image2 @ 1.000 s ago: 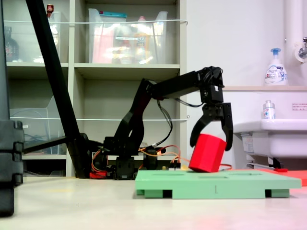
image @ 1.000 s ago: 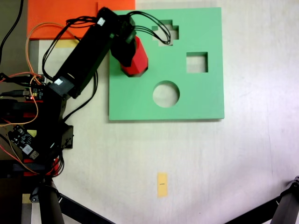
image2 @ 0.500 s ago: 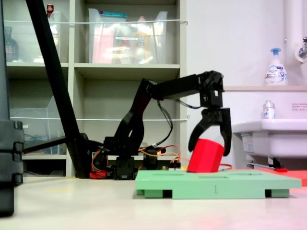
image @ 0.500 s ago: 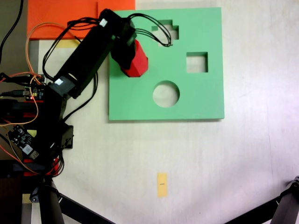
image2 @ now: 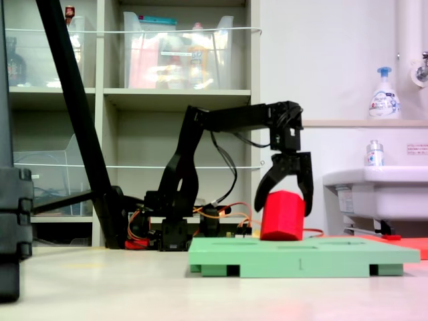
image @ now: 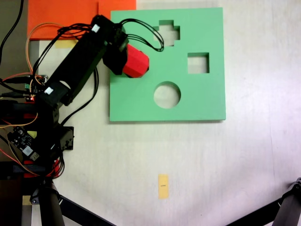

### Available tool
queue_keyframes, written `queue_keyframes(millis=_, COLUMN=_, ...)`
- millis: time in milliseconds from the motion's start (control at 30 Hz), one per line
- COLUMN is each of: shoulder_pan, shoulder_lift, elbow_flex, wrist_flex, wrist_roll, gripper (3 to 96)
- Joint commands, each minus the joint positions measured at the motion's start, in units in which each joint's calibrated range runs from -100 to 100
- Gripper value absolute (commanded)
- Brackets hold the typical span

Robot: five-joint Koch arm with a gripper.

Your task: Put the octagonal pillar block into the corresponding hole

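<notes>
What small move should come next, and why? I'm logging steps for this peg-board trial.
Probably move the gripper slightly to line the block up with its hole. Its fingers look spread around the red block, which stands upright on the green board near its left side in the first exterior view, not yet seated.

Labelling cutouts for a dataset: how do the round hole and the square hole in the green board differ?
The round hole is circular and looks larger; the square hole has straight edges and corners. In the first exterior view the round hole lies lower and further left, nearer the red block. Both are empty cutouts in the green board.
</notes>
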Motion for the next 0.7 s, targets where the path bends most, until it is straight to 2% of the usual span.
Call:
queue_keyframes(millis=33, shoulder_pan=-1.3, shoulder_lift=-4.7, elbow_flex=-1.5, wrist_flex=-2.5, wrist_roll=-0.1, gripper=46.9)
queue_keyframes(millis=700, shoulder_pan=-3.3, shoulder_lift=-5.2, elbow_flex=1.2, wrist_flex=-2.5, wrist_roll=-2.0, gripper=46.9)
